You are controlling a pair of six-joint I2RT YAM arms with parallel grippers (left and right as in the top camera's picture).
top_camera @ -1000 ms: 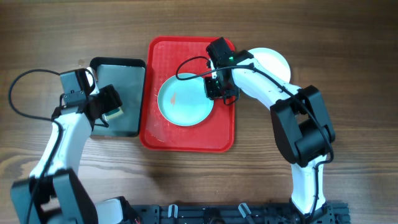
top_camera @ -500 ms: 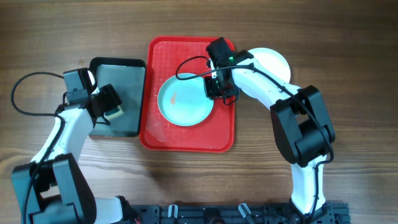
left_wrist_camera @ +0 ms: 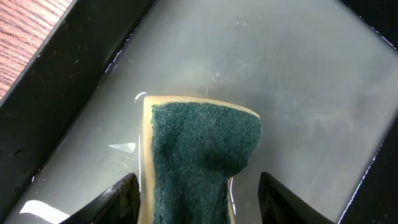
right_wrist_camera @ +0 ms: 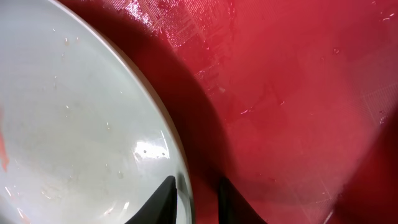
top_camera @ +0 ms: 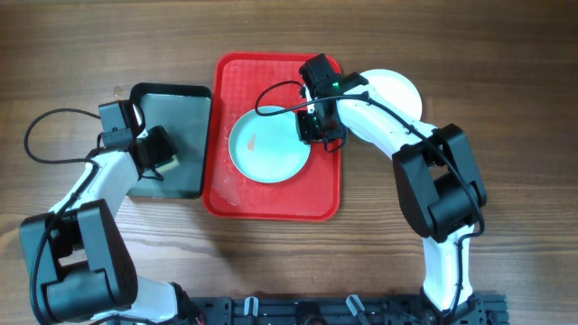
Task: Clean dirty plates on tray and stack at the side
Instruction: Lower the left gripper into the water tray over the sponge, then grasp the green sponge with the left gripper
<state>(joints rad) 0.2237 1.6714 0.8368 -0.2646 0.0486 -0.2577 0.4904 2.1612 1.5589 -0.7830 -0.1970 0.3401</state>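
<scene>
A light blue plate [top_camera: 266,149] with a small reddish smudge lies on the red tray [top_camera: 271,200]. My right gripper [top_camera: 312,126] is slightly open around the plate's right rim; the right wrist view shows one finger on each side of the rim [right_wrist_camera: 196,199], with the plate [right_wrist_camera: 81,124] over the wet tray [right_wrist_camera: 298,93]. A white plate [top_camera: 397,90] lies on the table right of the tray. A third plate does not show. My left gripper [top_camera: 160,162] is open with its fingers [left_wrist_camera: 198,205] on either side of a green and yellow sponge [left_wrist_camera: 199,149].
The sponge rests in a dark grey metal tray [top_camera: 181,113] holding shallow water [left_wrist_camera: 298,93], just left of the red tray. The left arm's black cable loops over the table at the far left. Bare wooden table lies in front of both trays.
The left arm's wrist and cable have shifted slightly to the right over the grey tray. The right arm and the blue plate have not moved.
</scene>
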